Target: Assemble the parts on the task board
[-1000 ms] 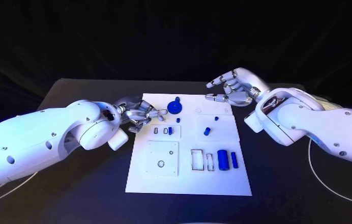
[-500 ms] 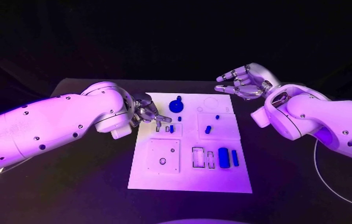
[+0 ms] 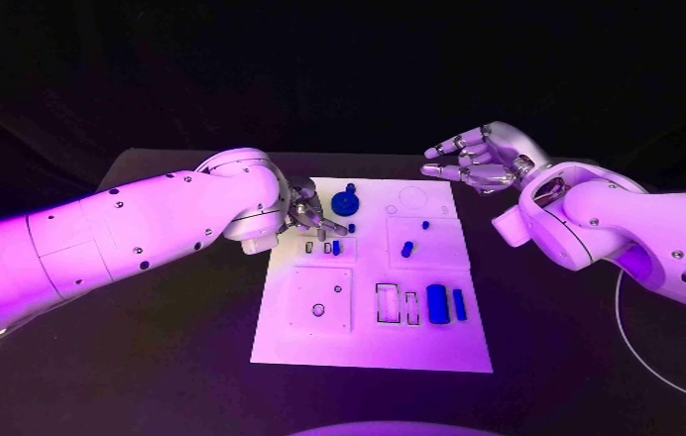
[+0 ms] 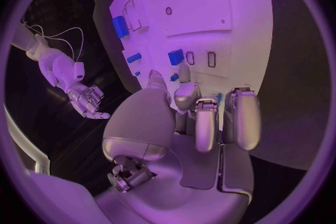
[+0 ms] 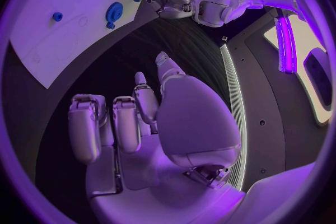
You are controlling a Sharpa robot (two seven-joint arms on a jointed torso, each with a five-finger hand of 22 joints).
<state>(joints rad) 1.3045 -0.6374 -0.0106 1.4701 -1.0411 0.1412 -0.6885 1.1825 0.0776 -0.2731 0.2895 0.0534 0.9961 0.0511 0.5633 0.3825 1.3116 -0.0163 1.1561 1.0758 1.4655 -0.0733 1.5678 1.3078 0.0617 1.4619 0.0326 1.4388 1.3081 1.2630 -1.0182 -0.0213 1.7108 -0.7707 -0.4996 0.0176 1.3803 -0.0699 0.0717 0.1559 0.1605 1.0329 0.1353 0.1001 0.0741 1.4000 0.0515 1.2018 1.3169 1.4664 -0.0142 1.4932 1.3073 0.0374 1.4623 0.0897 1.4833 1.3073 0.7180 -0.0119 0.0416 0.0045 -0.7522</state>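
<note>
Blue parts point(image 3: 436, 304) lie scattered on the white task board point(image 3: 429, 349). My left hand point(image 3: 312, 216), empty and loosely spread, hovers at its ten-o'clock edge to pick; my right hand point(image 3: 473, 162) waits unclenched at one o'clock, off the board.

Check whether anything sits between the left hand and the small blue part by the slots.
Nothing visible does. The left hand hovers over the board, its fingertips just short of the blue part, with only bare board between.
</note>
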